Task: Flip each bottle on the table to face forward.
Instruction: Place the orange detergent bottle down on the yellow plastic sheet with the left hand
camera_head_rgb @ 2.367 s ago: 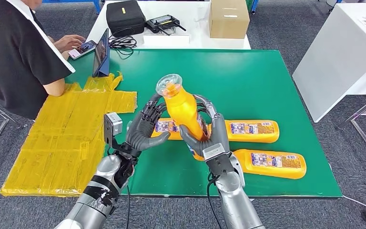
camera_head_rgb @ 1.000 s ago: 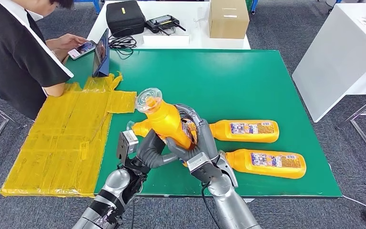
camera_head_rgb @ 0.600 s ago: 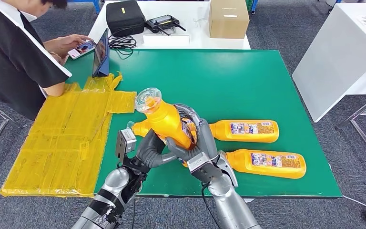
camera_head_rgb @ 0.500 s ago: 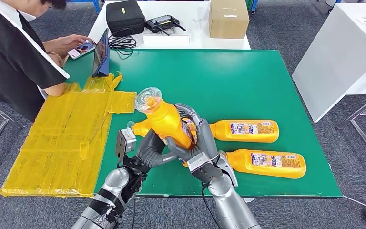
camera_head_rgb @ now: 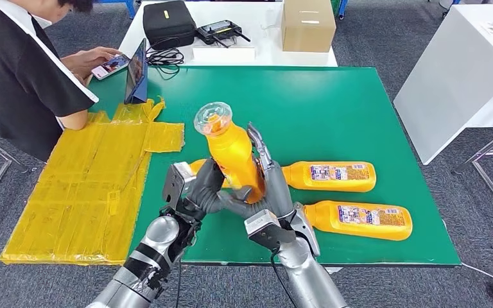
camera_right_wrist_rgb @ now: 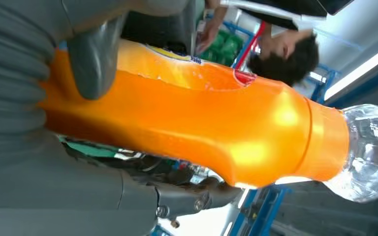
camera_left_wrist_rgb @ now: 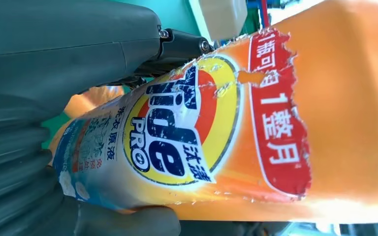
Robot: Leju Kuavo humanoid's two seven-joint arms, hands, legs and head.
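Both hands hold an orange detergent bottle nearly upright above the green table, its clear cap on top. My left hand grips its lower body. My right hand supports the other side, fingers stretched up along it and thumb across the front. The left wrist view shows the bottle's torn Tide label beside my left hand. The right wrist view has the thumb pressing the bottle's plain orange side. Two more bottles lie flat to the right, blue-printed labels up. Behind the hands lies part of another.
A person leans over a phone at the table's far left corner, next to an upright tablet. A yellow taped sheet covers the left side. A black bag and cardboard box sit beyond; a white table stands right.
The held bottle has swung from leaning left to nearly upright and risen slightly. My right hand's fingers have straightened upward along it. My left hand has moved closer under it.
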